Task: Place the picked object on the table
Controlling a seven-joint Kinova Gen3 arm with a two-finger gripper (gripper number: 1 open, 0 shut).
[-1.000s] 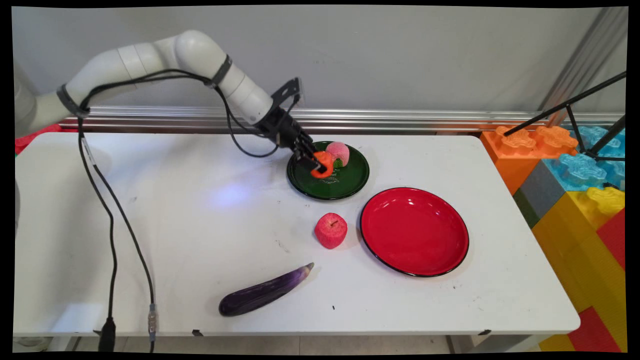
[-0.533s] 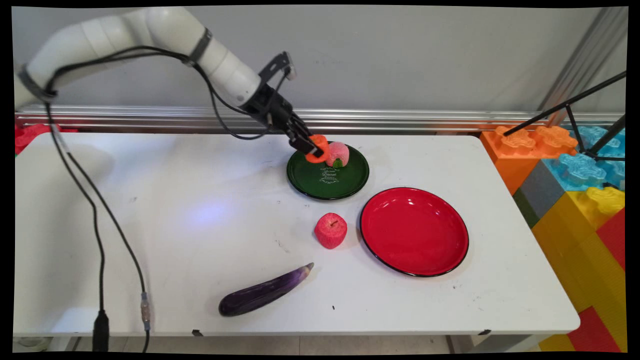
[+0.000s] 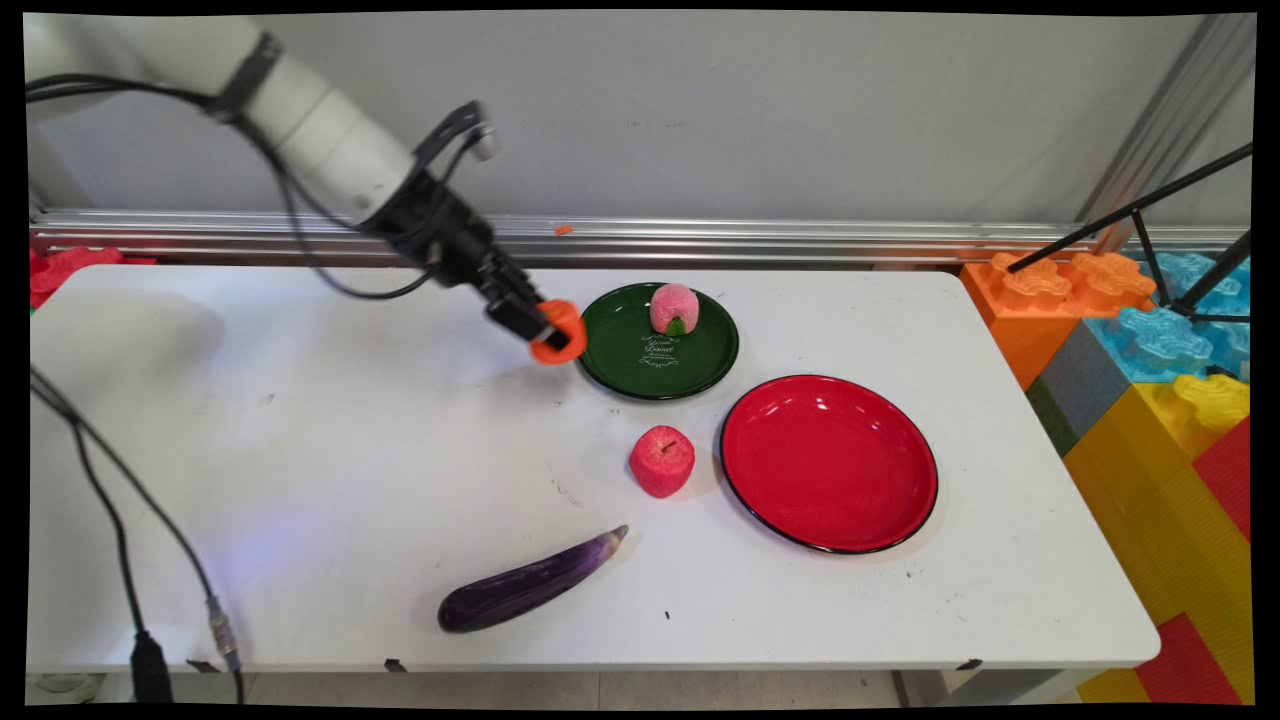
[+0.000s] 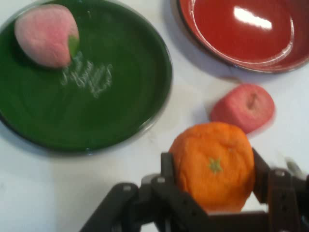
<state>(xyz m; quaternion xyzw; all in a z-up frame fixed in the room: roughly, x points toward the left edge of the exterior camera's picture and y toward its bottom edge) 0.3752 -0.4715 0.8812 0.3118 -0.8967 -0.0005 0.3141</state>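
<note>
The orange (image 3: 560, 332) has left the green plate (image 3: 615, 350) since the earlier frames and now hangs above the bench (image 3: 330, 460) just off the plate's 9 o'clock rim, clamped between the fingers of the gripper (image 3: 545, 328). The peach (image 3: 673, 307) sits at the plate's 12 o'clock. The step in hand looks like a carry; any set-down calls for bare bench or the red plate (image 3: 829, 463), with the apple (image 3: 661, 461) at its 9 o'clock and the eggplant (image 3: 530, 583) nearer the front edge.
</note>
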